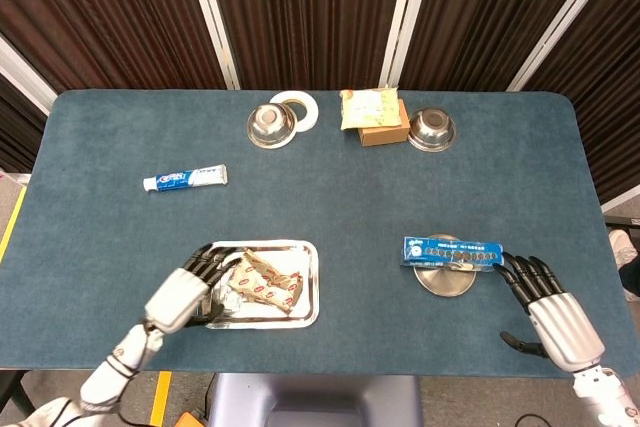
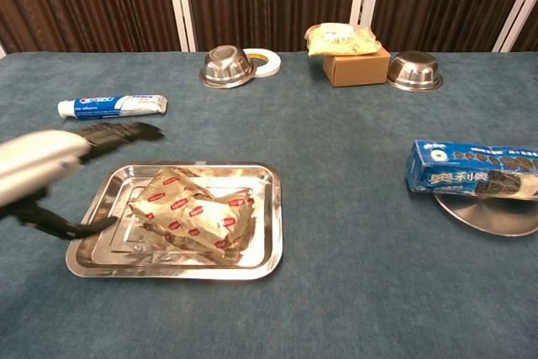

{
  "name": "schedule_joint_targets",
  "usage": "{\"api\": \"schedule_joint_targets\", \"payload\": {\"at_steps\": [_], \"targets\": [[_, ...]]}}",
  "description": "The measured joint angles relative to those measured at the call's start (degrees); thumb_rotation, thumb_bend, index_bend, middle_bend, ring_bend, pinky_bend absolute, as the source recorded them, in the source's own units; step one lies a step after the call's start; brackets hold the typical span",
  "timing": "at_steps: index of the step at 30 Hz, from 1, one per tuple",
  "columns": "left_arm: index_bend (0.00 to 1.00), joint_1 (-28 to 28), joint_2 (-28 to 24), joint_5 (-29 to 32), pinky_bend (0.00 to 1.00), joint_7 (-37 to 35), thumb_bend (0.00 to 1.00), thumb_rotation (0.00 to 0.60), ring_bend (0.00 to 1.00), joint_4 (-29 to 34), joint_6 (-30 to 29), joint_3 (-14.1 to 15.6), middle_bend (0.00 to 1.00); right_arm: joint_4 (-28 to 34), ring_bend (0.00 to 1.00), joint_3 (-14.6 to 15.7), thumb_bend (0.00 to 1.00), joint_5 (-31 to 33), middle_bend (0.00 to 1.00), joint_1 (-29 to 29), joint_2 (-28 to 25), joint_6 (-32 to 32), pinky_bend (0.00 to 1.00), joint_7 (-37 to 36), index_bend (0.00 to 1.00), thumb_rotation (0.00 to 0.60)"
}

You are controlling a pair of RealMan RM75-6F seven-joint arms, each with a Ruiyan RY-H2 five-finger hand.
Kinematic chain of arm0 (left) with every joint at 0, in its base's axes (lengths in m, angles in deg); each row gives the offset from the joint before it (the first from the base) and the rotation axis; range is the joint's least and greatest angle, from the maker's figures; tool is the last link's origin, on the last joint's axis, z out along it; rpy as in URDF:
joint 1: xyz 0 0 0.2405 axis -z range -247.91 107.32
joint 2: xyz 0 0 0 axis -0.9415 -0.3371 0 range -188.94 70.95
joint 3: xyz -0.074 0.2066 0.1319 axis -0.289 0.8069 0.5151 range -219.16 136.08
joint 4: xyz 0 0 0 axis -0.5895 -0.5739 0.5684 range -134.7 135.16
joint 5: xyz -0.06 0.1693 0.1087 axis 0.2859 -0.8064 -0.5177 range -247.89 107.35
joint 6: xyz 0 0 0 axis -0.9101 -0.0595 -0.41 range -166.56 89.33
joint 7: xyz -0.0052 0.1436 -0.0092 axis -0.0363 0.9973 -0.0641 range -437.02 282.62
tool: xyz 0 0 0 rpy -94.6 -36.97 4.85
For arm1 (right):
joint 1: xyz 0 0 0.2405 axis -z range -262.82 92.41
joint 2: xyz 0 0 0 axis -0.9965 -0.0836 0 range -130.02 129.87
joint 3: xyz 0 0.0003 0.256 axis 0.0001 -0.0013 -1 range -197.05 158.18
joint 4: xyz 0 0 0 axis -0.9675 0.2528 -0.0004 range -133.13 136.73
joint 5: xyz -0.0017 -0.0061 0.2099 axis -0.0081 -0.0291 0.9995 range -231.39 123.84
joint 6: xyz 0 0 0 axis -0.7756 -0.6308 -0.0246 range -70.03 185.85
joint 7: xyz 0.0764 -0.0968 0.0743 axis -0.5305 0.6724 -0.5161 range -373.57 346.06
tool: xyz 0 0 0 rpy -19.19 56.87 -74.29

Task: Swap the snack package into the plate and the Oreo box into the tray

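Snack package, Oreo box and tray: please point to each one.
snack package (image 2: 195, 218), chest view, middle of the wrapper.
Oreo box (image 2: 475, 170), chest view, blue front face.
tray (image 2: 267, 216), chest view, right rim.

Setting. The bench (image 1: 330, 197) is covered with a blue-green, carpet-like surface with rounded far corners. Behind it, a wall of dark brown ribbed panels (image 1: 300, 7) is divided by slanted white strips (image 1: 213, 17). Grey floor (image 1: 20, 187) is seen beside the left edge of the bench, marked by a yellow line (image 1: 12, 222). Even, diffuse lighting is observed; only soft shadows are cast.
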Motion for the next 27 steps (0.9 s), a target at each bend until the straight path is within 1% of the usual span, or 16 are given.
{"api": "schedule_joint_targets", "payload": {"at_steps": [3,8,11,12,15,16,17,19,20,22,24,27], "targets": [[0.0,2.9,2.8,1.3,0.07,1.9,0.36,0.6,0.0,-0.1,4.2,-0.6,0.0,0.0,0.0,-0.2,0.26,0.4,0.0,-0.1,-0.2,0.2,0.0,-0.4,0.0,0.6],[0.0,4.2,4.2,2.4,0.08,3.4,0.36,0.6,0.0,-0.8,6.2,-1.0,0.0,0.0,0.0,-0.2,0.26,0.7,0.0,-0.2,-0.3,0.6,0.0,-0.7,0.0,0.6],[0.01,5.1,5.7,3.9,0.14,4.5,0.36,0.6,0.01,-2.0,9.0,-1.2,0.01,0.1,0.0,-0.3,0.26,1.0,0.0,-0.3,-0.4,0.9,0.0,-0.6,0.0,0.6],[0.03,5.2,6.2,4.2,0.18,4.8,0.36,0.6,0.04,-2.7,9.8,-1.4,0.03,0.2,0.0,-0.3,0.26,1.1,0.0,-0.3,-0.4,1.0,0.0,-0.6,0.0,0.6],[0.19,5.8,8.1,4.6,0.25,5.0,0.35,0.6,0.16,-5.1,9.7,-1.7,0.16,0.3,0.0,-0.4,0.26,1.3,0.0,-0.3,-0.5,1.0,0.0,-0.7,0.0,0.6],[0.26,6.0,8.4,4.7,0.28,4.9,0.35,0.6,0.2,-5.7,9.2,-1.7,0.22,0.3,0.0,-0.4,0.26,1.4,0.0,-0.2,-0.5,0.9,0.0,-0.7,0.0,0.6],[0.31,6.3,8.7,4.9,0.32,4.6,0.36,0.6,0.24,-6.3,8.7,-1.7,0.27,0.4,0.0,-0.5,0.26,1.4,0.0,-0.2,-0.6,0.9,0.0,-0.7,0.0,0.6],[0.46,6.8,9.3,5.3,0.47,3.7,0.36,0.6,0.39,-7.7,8.9,-1.8,0.45,0.4,0.0,-0.5,0.26,1.6,0.0,-0.1,-0.6,0.9,0.0,-0.7,0.0,0.6],[0.54,7.0,9.6,5.3,0.58,3.0,0.37,0.6,0.47,-8.6,9.4,-1.8,0.54,0.4,0.0,-0.5,0.26,1.7,0.0,-0.1,-0.6,0.9,0.0,-0.7,0.0,0.6],[0.66,7.2,10.2,5.2,0.74,2.1,0.39,0.6,0.59,-9.4,9.9,-2.0,0.67,0.5,0.0,-0.5,0.26,1.8,0.0,-0.2,-0.6,1.1,0.0,-0.8,0.0,0.6],[0.71,7.3,11.1,5.0,0.79,0.5,0.4,0.6,0.64,-10.6,8.7,-2.1,0.72,0.5,0.0,-0.6,0.26,1.9,0.0,-0.2,-0.7,1.3,0.0,-0.8,0.0,0.6],[0.74,7.8,12.5,4.2,0.82,-2.2,0.41,0.6,0.66,-13.4,4.4,-2.6,0.74,0.6,0.0,-0.6,0.26,2.0,0.0,-0.3,-0.7,1.5,0.0,-0.8,0.0,0.6]]}}
